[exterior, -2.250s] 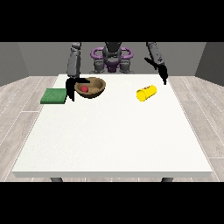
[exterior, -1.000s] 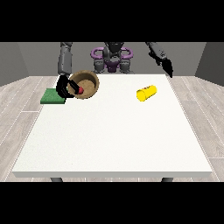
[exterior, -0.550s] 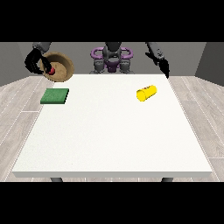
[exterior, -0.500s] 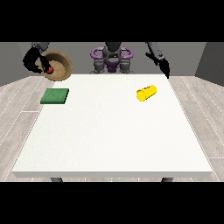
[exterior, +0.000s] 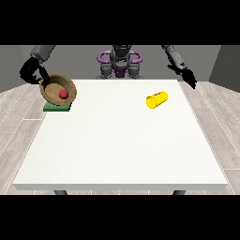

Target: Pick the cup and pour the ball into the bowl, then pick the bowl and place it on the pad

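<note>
Bowl (exterior: 58, 89), ball (exterior: 63, 94) inside, hangs tilted over the pad (exterior: 57, 107) at ten o'clock, grasped by the view's-left robot hand (exterior: 32, 71); placing remains. The other robot hand (exterior: 186, 75) is released.

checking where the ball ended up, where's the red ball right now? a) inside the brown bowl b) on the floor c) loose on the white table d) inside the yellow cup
a: the red ball shows inside the tilted brown bowl, which the hand at the view's left holds over the green pad, while the yellow cup lies on its side far across the table.
</note>
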